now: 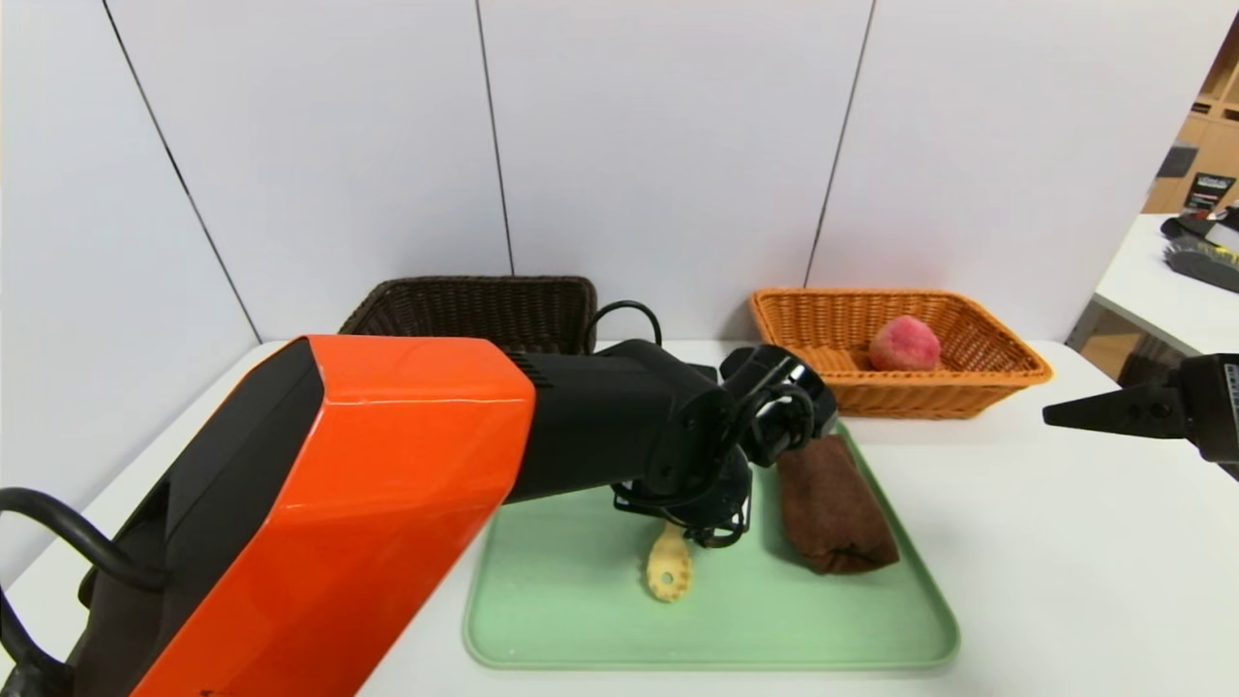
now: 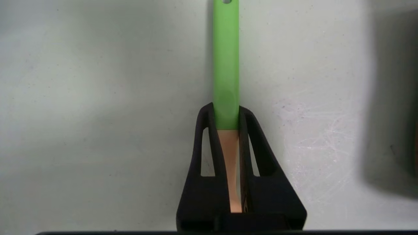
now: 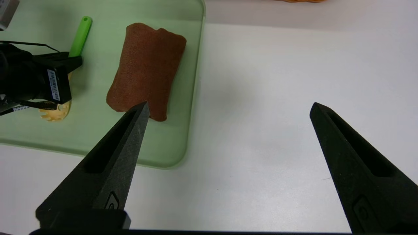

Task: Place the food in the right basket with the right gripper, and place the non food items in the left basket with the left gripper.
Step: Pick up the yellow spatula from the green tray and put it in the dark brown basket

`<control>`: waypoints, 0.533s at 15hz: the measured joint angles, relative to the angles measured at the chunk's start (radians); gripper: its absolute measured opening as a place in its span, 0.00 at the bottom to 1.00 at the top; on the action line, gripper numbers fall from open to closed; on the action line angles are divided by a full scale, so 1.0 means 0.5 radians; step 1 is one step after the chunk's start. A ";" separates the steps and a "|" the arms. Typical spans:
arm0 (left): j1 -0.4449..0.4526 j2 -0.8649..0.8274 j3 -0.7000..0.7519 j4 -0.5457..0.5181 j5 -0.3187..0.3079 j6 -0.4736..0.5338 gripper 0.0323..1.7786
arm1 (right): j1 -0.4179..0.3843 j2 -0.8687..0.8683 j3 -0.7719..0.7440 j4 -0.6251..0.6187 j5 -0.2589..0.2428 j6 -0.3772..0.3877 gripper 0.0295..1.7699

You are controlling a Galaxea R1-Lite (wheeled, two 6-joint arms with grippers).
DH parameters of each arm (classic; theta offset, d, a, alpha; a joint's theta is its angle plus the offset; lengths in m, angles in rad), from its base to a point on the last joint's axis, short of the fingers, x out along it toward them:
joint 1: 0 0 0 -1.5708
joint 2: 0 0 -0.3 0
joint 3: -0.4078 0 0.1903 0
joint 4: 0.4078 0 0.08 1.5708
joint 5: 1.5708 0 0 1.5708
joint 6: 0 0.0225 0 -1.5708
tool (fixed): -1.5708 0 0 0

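Your left arm reaches across the tray [image 1: 542, 620], left gripper [image 2: 226, 119] angled down, jaws clamped on the spatula [image 2: 225, 65] where green handle meets tan blade. Spatula lies flat on the tray beside the towel [image 1: 831, 503]. Your right gripper [image 3: 228, 111] hovers over bare counter [image 1: 1065, 542] right of the tray, jaws wide, holding nothing. Count: one spatula, one towel, one peach [image 1: 904, 344] in the orange basket [image 1: 1007, 373], one dark basket [image 1: 474, 305], two baskets total.
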 joint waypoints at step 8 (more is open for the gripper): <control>0.083 -0.427 0.000 0.050 0.018 0.212 0.07 | -0.025 -0.036 0.012 0.000 0.000 0.000 0.96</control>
